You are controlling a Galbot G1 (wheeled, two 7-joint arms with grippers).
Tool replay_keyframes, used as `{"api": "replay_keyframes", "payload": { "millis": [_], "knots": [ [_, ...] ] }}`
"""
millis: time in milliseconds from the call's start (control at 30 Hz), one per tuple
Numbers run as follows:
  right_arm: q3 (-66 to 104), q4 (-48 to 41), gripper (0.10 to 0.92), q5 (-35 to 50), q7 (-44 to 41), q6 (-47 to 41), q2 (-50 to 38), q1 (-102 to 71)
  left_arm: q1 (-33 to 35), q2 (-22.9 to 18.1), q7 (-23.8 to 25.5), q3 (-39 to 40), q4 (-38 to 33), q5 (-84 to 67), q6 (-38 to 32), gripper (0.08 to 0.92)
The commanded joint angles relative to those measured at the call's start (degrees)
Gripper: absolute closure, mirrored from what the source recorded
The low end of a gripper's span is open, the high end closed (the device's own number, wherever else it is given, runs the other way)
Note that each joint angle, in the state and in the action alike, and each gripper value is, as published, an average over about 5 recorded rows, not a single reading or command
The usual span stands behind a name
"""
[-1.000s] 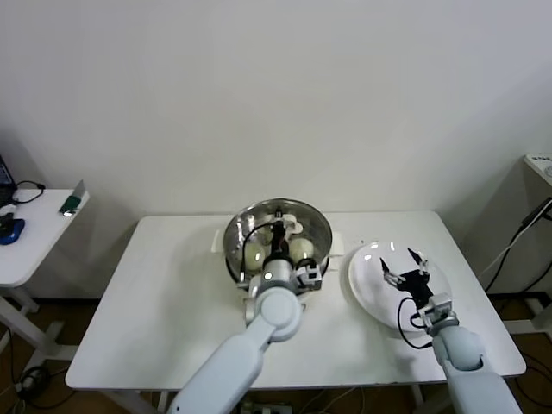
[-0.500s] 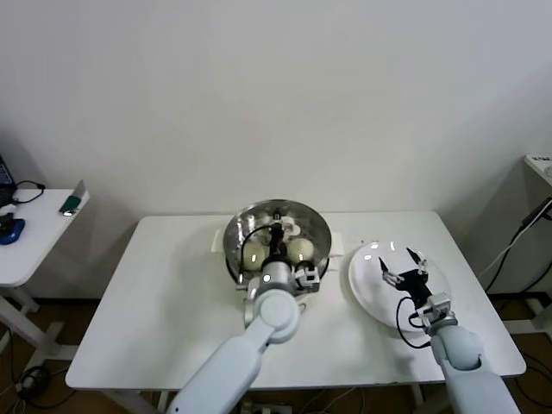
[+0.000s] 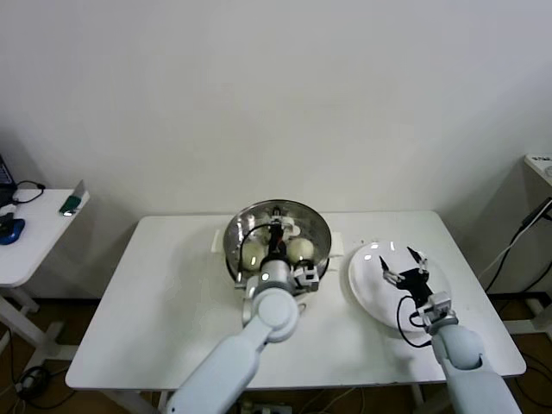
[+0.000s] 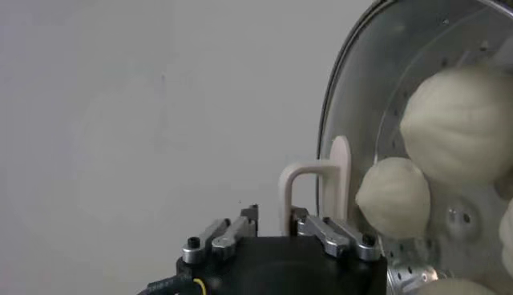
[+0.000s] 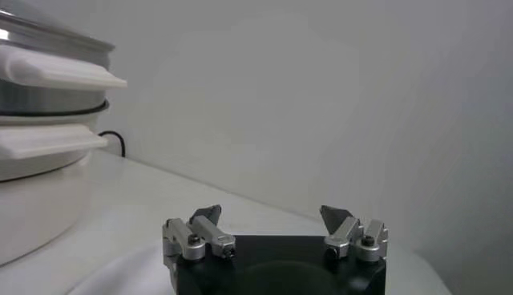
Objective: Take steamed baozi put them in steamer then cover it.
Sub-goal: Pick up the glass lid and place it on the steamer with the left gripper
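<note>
Stainless-steel steamer stood near the middle of the white table, toward its back edge, with the steamed baozi lying inside on the perforated tray; three or four showed, the left arm hiding part of the pot. Left gripper hung over the pot's interior; in the left wrist view its fingers stood slightly parted around a cream-white loop handle, contact unclear. Right gripper hovered over the flat white plate beside the steamer, jaws spread wide, holding nothing.
</note>
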Motion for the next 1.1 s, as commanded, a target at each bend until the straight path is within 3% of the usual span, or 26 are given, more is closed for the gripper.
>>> {"api": "replay_keyframes", "payload": {
  "millis": [33,600,1100],
  "knots": [
    [0.42,1.12,0.203,0.23,0.54,-2.27,-0.22,-0.51,0.36,0.72,1.51,0.09,-2.26,-0.18,2.81,0.681],
    [2.52,1.62,0.203,1.31,1.85,-4.27,-0.17,-0.04,2.32,5.6,1.92,1.87,-11.59,-2.53,2.81,0.205],
    [3.04,1.67,0.203,0.87,1.62,-4.6,-0.78,0.38,8.6,14.87,2.02,-0.05,-21.25,-7.81,2.81,0.177]
  ]
}}
